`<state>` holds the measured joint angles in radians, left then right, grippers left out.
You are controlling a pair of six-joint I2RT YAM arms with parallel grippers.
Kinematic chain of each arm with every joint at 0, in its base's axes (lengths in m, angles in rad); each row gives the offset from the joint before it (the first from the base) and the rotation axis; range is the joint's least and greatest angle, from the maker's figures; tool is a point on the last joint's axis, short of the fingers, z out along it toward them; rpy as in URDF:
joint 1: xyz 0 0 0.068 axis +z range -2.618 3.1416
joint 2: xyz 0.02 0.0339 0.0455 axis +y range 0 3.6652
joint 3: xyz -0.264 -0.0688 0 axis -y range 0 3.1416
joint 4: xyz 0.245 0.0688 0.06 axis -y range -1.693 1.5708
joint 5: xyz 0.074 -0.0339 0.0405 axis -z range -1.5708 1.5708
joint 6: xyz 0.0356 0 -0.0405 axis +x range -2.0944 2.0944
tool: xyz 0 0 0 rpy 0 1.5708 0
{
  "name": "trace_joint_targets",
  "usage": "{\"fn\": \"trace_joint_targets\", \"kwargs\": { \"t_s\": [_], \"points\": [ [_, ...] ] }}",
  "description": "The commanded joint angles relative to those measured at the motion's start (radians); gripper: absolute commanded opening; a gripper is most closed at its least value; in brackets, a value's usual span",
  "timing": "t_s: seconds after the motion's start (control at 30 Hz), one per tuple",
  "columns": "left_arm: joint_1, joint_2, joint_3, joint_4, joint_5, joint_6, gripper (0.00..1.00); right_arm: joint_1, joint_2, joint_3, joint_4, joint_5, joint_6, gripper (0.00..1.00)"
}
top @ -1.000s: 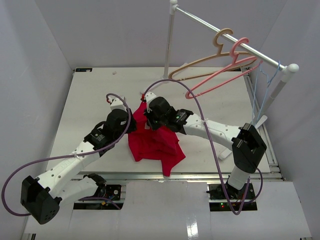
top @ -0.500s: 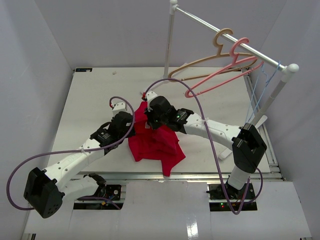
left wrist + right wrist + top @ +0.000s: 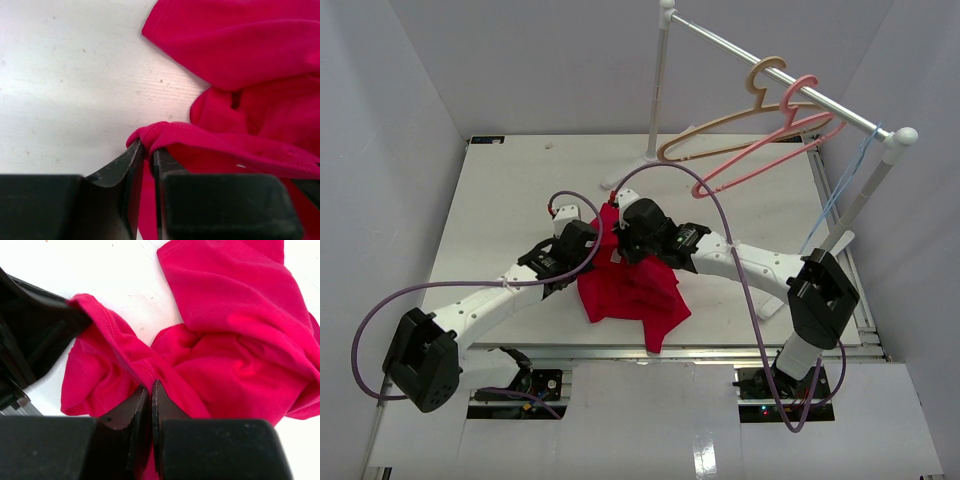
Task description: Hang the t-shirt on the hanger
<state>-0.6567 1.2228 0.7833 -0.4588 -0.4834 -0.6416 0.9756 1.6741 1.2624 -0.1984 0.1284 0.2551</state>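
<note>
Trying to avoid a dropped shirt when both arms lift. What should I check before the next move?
1. Right gripper pinches the t-shirt hem: ok.
2. Left gripper grips a hem fold: ok, though only at the tips.
3. Shirt spread flat: not ok, bunched on the table.
4. Neck opening found: cannot tell.
5. Hanger on the rail, apart from both arms: ok.
</note>
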Motion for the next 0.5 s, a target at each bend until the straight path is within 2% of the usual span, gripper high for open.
{"fn": "trace_joint_targets", "kwargs": {
  "t_s": [0.0, 0.07, 0.1, 0.23, 0.47],
  "points": [
    [-0.004, -0.024, 0.048, 0.025, -0.031, 0.001, 0.14, 0.003, -0.094, -0.061, 0.073, 0.010, 0.016, 0.08],
    [-0.004, -0.025, 0.054, 0.025, -0.024, 0.011, 0.01, 0.003, -0.122, -0.093, 0.084, 0.014, 0.022, 0.08],
    [-0.003, -0.029, 0.056, 0.026, -0.015, 0.021, 0.00, 0.003, -0.134, -0.103, 0.086, 0.021, 0.028, 0.08],
    [-0.015, -0.066, 0.054, 0.024, 0.066, 0.054, 0.00, 0.003, -0.178, -0.134, 0.071, 0.052, 0.032, 0.08],
    [-0.119, -0.152, 0.020, -0.040, 0.035, 0.036, 0.00, -0.008, -0.105, -0.014, -0.030, 0.152, 0.011, 0.09]
  ]
}}
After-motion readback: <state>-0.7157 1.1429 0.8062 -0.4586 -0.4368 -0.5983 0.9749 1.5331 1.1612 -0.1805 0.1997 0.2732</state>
